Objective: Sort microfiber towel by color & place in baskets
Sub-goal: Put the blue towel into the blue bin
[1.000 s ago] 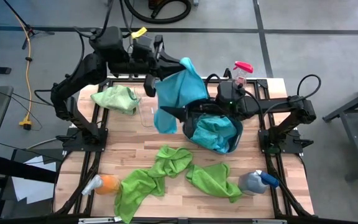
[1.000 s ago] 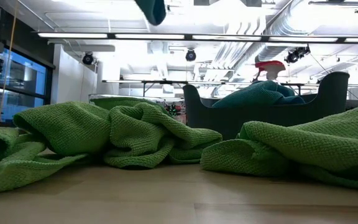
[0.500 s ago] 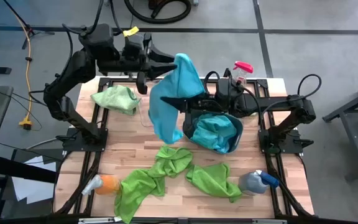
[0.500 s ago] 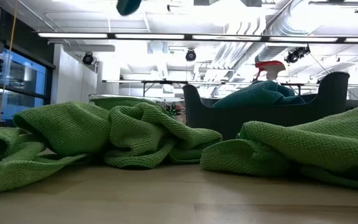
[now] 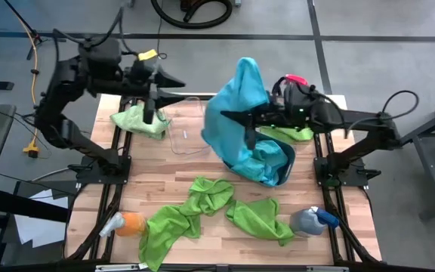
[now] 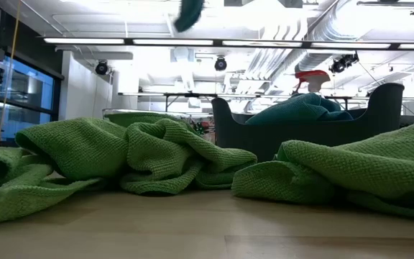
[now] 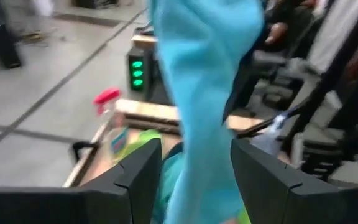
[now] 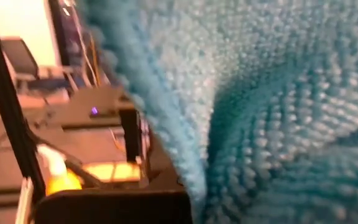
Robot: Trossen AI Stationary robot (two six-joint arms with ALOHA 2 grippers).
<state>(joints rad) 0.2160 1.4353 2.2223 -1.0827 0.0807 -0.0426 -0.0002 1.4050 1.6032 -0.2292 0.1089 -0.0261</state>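
Note:
A light blue towel (image 5: 236, 98) hangs above the table's far middle, with my right gripper (image 5: 229, 117) shut on it; it fills the right wrist view (image 8: 260, 112). Its lower end reaches the dark teal basket (image 5: 285, 170), which has blue towels inside. My left gripper (image 5: 165, 98) stands open left of the towel, apart from it; the left wrist view shows the towel (image 7: 204, 93) beyond the fingers. The clear basket (image 5: 178, 140) stands between the arms, with a green towel (image 5: 140, 119) at its left. Three more green towels (image 5: 206, 195) lie near the front. My right gripper holds the blue towel by an upper part (image 5: 236, 106), reaching in level from the table's right side. The cloth drapes around the fingers and hides the place of contact. The towel hangs slack below the fingers, its lower end (image 5: 248, 155) at the teal basket.
Spray bottles: an orange one standing at the front left (image 5: 124, 224), a grey-blue one at the front right (image 5: 312, 221), a red-capped one at the far right (image 5: 293, 81). A green cloth (image 5: 297, 134) shows under the right arm.
My left gripper has opened, let go of the blue towel and drawn back toward the table's left edge. My right gripper has taken the towel and pulled back toward the right edge; the towel has swung right and now hangs over the teal basket.

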